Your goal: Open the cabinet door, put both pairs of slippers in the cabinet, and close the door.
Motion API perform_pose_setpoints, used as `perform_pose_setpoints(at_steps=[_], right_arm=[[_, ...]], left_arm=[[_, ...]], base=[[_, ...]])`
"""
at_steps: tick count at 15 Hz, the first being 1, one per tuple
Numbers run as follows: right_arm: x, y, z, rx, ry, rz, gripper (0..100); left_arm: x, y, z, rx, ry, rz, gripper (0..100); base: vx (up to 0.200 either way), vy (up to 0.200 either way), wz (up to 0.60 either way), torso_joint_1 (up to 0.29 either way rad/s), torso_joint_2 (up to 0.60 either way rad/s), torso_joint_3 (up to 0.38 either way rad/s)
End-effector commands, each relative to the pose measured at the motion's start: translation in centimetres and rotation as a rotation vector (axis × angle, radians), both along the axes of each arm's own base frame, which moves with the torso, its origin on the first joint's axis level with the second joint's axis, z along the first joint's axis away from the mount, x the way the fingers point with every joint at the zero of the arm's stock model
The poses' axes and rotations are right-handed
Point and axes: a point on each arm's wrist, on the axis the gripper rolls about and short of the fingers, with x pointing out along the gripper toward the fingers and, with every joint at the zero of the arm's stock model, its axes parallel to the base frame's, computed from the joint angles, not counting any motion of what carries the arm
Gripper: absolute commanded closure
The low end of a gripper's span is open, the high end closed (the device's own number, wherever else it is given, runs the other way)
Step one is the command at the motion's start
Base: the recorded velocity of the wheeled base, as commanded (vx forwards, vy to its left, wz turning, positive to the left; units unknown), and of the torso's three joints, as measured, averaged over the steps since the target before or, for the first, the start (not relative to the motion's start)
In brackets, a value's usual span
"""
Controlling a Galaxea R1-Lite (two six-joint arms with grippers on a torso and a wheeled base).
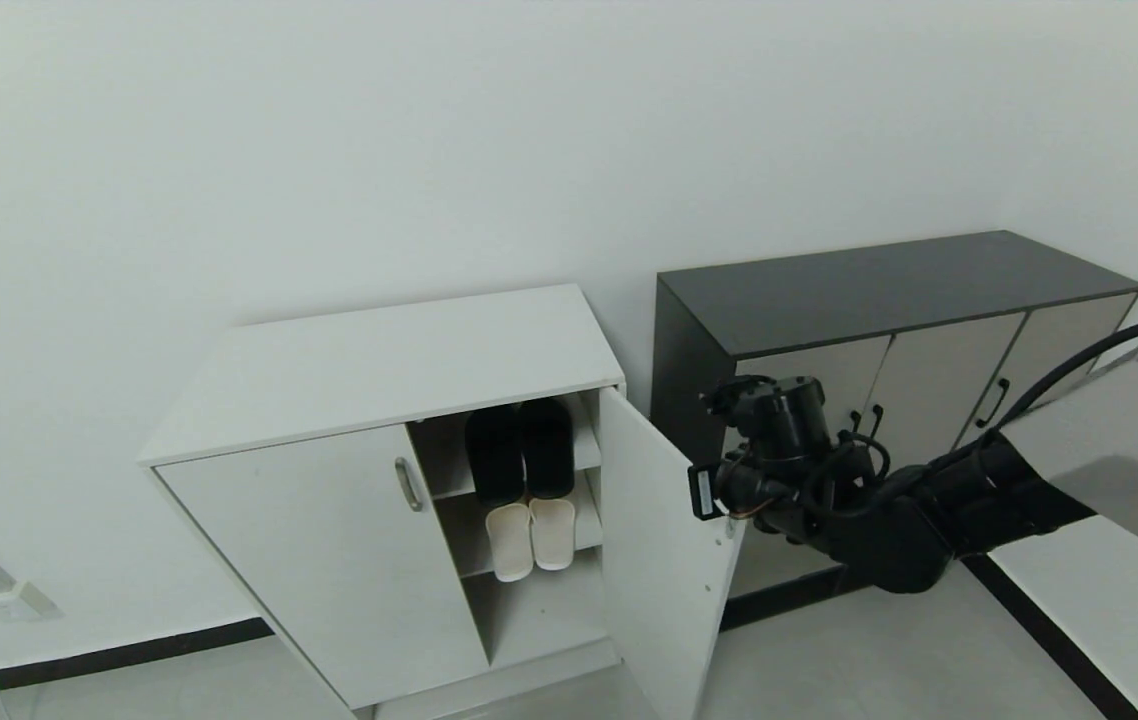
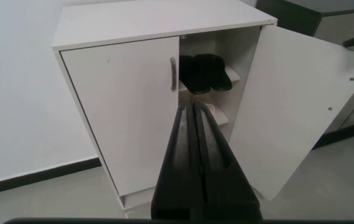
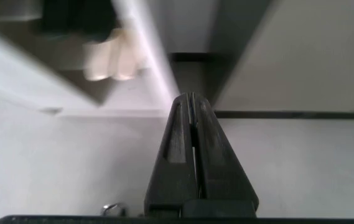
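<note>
The white cabinet (image 1: 329, 540) stands against the wall with its left door shut and its right door (image 1: 664, 560) swung open. A black pair of slippers (image 1: 521, 448) lies on the upper shelf. A white pair (image 1: 530, 535) lies on the shelf below. My right gripper (image 1: 704, 492) is shut and sits at the outer side of the open door, close to its free edge. In the right wrist view the shut gripper (image 3: 191, 96) points toward the gap between the two cabinets, with the white slippers (image 3: 111, 59) off to the left. My left gripper (image 2: 193, 104) is shut and empty, facing the cabinet's middle below the black slippers (image 2: 204, 71).
A dark grey cabinet (image 1: 889, 290) with pale doors stands right of the white one. A white surface with a black edge (image 1: 1109, 590) runs along the right. A wall socket and cable (image 1: 19, 600) sit low at the left.
</note>
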Motion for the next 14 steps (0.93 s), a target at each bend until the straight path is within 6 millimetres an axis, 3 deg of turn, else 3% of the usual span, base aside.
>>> perform_pose_setpoints(at_steps=[1, 6, 13, 14], right_arm=[[-2.5, 1.4, 0.9, 0.021, 0.001, 0.057, 100], [-3.9, 1.6, 2.0, 0.062, -0.016, 0.085, 100], [-5.5, 1.9, 1.1, 0.053, -0.016, 0.126, 100], [-5.8, 2.0, 1.1, 0.05, -0.012, 0.134, 100]], left_arm=[[0.0, 0.0, 0.0, 0.0, 0.001, -0.001, 100], [0.0, 0.0, 0.0, 0.0, 0.001, -0.001, 100], [0.0, 0.0, 0.0, 0.0, 0.001, -0.001, 100], [0.0, 0.0, 0.0, 0.0, 0.001, -0.001, 100]], base=[[0.0, 0.0, 0.0, 0.0, 0.0, 0.0], [0.0, 0.0, 0.0, 0.0, 0.0, 0.0], [0.0, 0.0, 0.0, 0.0, 0.0, 0.0], [0.0, 0.0, 0.6, -0.002, 0.0, 0.002]])
